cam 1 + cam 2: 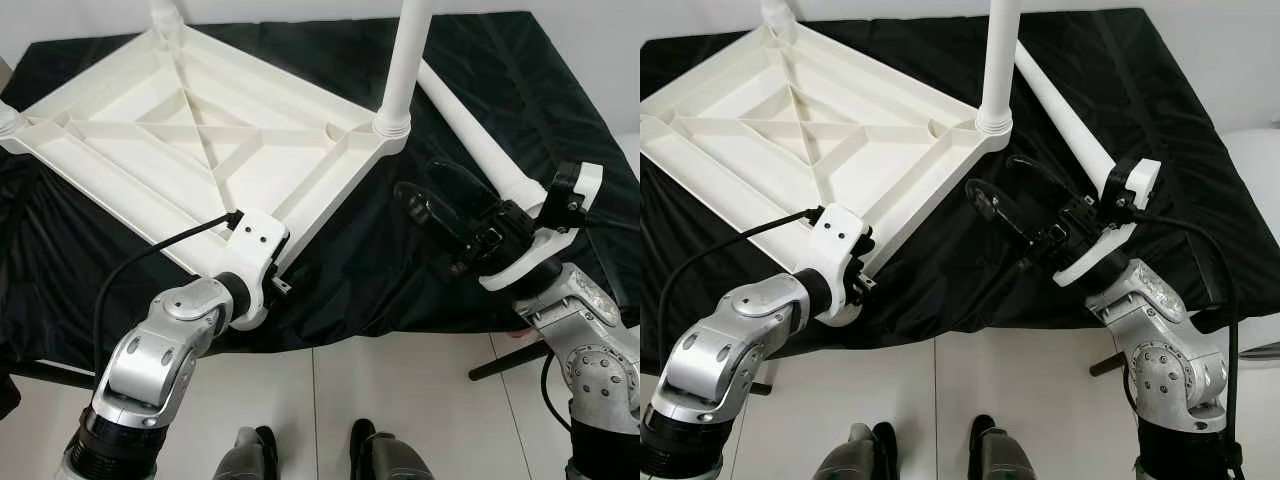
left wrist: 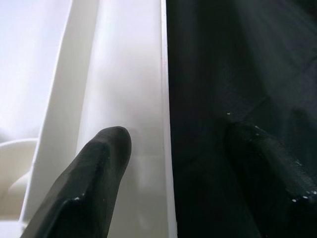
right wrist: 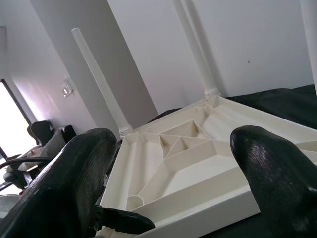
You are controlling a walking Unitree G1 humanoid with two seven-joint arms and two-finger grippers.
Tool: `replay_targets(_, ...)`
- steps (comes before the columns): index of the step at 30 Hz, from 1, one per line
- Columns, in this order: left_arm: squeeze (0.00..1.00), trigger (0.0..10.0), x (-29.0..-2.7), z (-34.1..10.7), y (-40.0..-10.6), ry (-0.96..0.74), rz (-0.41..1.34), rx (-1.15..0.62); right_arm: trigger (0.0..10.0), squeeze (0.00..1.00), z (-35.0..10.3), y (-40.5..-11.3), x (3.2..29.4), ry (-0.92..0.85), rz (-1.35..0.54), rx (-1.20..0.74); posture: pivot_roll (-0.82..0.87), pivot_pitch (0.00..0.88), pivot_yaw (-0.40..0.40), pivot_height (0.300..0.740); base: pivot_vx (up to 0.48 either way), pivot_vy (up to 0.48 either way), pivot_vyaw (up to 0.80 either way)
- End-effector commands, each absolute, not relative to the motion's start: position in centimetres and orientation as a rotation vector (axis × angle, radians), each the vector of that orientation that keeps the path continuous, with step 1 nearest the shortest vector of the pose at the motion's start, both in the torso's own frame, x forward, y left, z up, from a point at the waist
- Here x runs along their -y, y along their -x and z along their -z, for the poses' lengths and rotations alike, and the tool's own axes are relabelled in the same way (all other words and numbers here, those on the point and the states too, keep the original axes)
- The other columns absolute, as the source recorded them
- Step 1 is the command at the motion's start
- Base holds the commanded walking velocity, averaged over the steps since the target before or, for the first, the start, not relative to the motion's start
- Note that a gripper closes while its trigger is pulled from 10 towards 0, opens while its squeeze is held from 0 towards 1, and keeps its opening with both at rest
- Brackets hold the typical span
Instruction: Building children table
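From the head camera I see the white plastic tabletop [image 1: 200,140] lying upside down on a black cloth [image 1: 480,80], ribs crossed beneath, legs upright in their corner sockets and a loose leg [image 1: 480,140] beside it. My left gripper [image 1: 278,262] sits at the near rim. My left wrist shows one finger [image 2: 94,173] on the smooth rim, the other on cloth, straddling the edge. My right gripper [image 1: 1030,222] hangs spread wide; its wrist shows the standing legs [image 3: 99,79].

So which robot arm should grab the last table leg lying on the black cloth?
Probably the right. Its end effector is open beside the loose leg, while the left end effector is straddling the tabletop's near edge, likely steadying it.
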State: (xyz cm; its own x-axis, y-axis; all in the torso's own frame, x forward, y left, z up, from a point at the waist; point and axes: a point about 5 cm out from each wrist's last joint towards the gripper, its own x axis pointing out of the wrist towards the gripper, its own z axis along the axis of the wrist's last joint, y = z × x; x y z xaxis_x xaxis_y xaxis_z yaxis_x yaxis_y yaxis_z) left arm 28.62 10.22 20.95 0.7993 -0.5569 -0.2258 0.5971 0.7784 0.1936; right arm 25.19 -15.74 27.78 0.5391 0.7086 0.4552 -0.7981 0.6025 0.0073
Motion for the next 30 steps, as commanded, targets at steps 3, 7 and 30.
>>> replay_targets(3,0.0,10.0,-11.1,-19.8,-29.1,-0.294,0.53,-0.224,10.0,0.0,-27.8,-24.7,15.3,-0.231,-0.926,0.438,-0.05,0.223,0.072,0.74,0.0,0.0,0.0)
replay_targets(7,0.0,10.0,-11.3,-19.8,-29.6,-0.307,0.506,-0.236,10.0,0.0,-27.7,-24.6,15.3,-0.237,-0.919,0.435,-0.04,0.221,0.073,0.74,0.0,0.0,0.0)
replay_targets(30,0.0,0.0,-10.0,-19.8,-30.6,-0.197,0.505,-0.272,10.0,0.0,-27.4,-24.7,15.0,-0.242,-0.905,0.427,-0.04,0.219,0.07,0.74,0.0,0.0,0.0)
